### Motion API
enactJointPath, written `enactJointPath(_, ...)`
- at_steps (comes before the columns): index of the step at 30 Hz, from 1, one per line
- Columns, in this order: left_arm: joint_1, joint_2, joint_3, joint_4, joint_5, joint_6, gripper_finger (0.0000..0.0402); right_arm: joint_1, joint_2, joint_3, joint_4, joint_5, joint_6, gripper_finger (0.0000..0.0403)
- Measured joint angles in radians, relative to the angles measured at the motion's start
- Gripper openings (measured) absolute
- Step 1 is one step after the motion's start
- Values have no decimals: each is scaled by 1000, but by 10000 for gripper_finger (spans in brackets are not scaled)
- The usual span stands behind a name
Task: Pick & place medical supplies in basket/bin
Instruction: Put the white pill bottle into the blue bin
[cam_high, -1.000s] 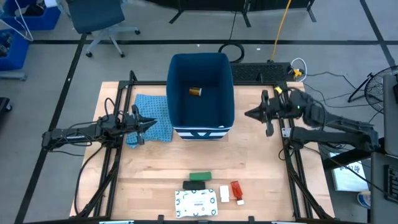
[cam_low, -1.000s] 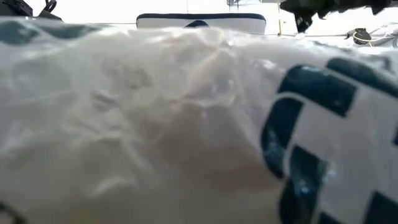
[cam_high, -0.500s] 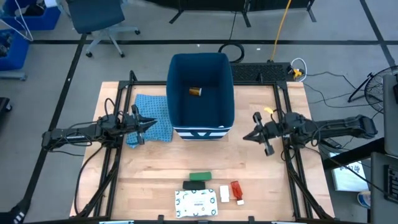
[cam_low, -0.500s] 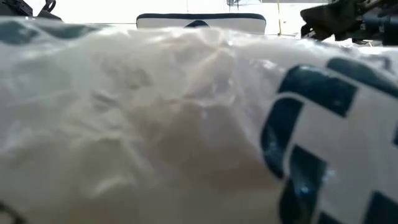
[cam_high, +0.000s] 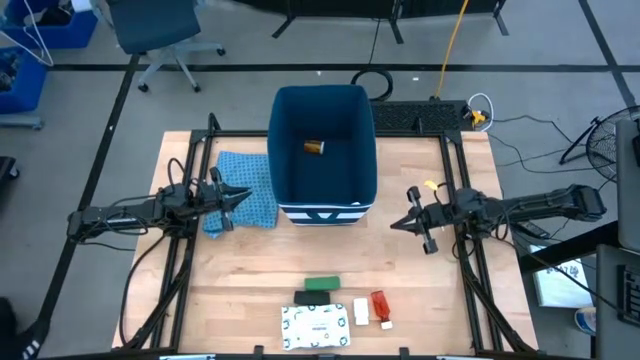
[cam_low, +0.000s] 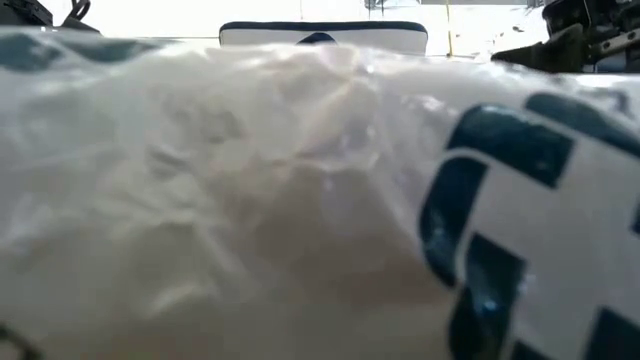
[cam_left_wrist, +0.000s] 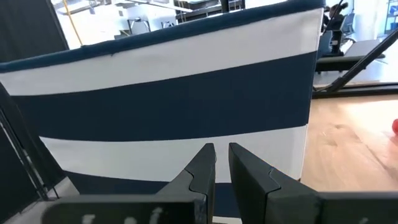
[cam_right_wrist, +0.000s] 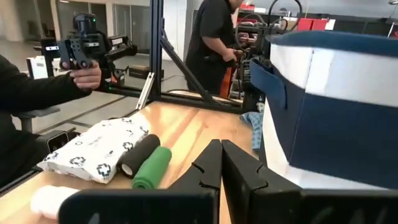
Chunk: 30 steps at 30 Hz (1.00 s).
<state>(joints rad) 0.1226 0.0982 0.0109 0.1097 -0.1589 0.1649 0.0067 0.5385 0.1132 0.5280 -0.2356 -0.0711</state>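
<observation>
- Worktop (cam_high: 420, 290) of pale wood, seen from above.
- Dark-blue bin (cam_high: 322, 150) at the far middle, orange pill bottle (cam_high: 315, 148) inside.
- Left pincer (cam_high: 238, 200) over blue cloth (cam_high: 247, 190), fingers nearly together, empty.
- Right pincer (cam_high: 398, 222) right of the bin, closed, empty.
- White patterned packet (cam_high: 315, 327), green box (cam_high: 322, 284), black bar (cam_high: 313, 298), small white piece (cam_high: 361, 313) and red tube (cam_high: 380, 306) clustered at the near edge.

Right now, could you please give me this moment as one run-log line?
orange pill bottle: in bin | right claw: shut, empty, right of bin | left claw: over blue cloth, idle | remaining supplies: front edge
</observation>
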Motion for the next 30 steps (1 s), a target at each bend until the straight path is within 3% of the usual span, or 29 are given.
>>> enactJointPath(10,0,0,0,0,0,38,51,0,1,-14,46,10,-23,0)
enactJointPath(14,0,0,0,0,0,40,51,9,1,-13,125,132,-37,0)
enactJointPath(17,0,0,0,0,0,39,51,47,16,23,130,158,-68,1)
enactJointPath(20,0,0,0,-2,0,37,51,115,61,111,97,189,-125,1)
enactJointPath(25,0,0,0,-3,0,15,51,252,209,337,-114,406,-207,4)
enactJointPath(30,0,0,0,-4,0,-16,51,344,416,604,-345,449,-206,13)
